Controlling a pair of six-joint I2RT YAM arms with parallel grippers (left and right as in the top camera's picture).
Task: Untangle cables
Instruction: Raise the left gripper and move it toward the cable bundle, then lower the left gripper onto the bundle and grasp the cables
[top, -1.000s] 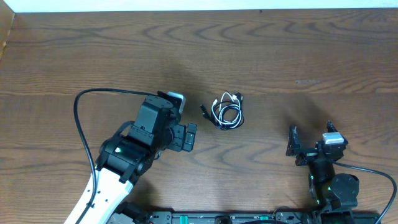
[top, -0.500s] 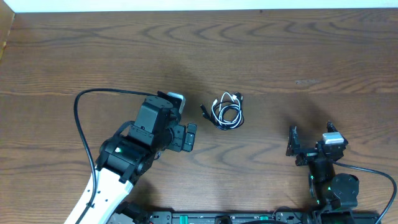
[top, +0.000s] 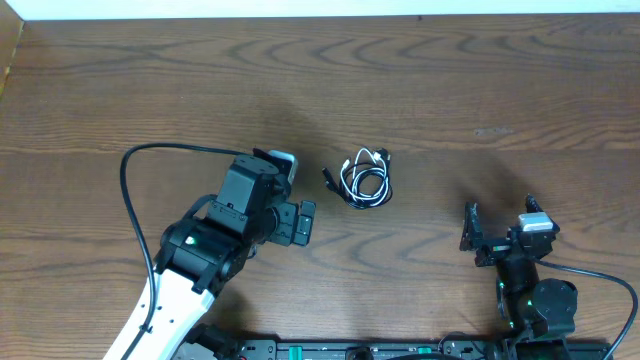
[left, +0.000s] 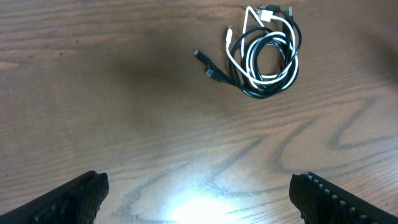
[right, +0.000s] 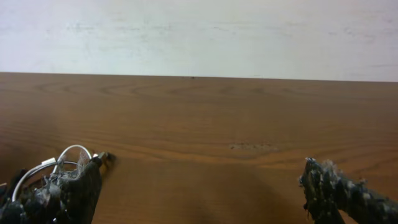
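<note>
Here the wooden table is lying bare apart from one small bundle near its middle, giving both arms room to work.

The left arm is reaching in from the near-left corner and is tilting its wrist camera down at the bundle, probably to line up a first grasp. The right arm is sitting low at the near-right edge, well apart from the bundle, seemingly waiting its turn.

The left gripper is hovering with its jaws spread wide and nothing between them, near the bundle but not touching it. The right gripper is likewise gaping empty, facing out across the table.

The cables are resting coiled together, the black cable and the white cable looping through one another, so neither will likely come free without being held separately. The black plug end is poking out toward the left gripper, offering the easiest place to pinch.
</note>
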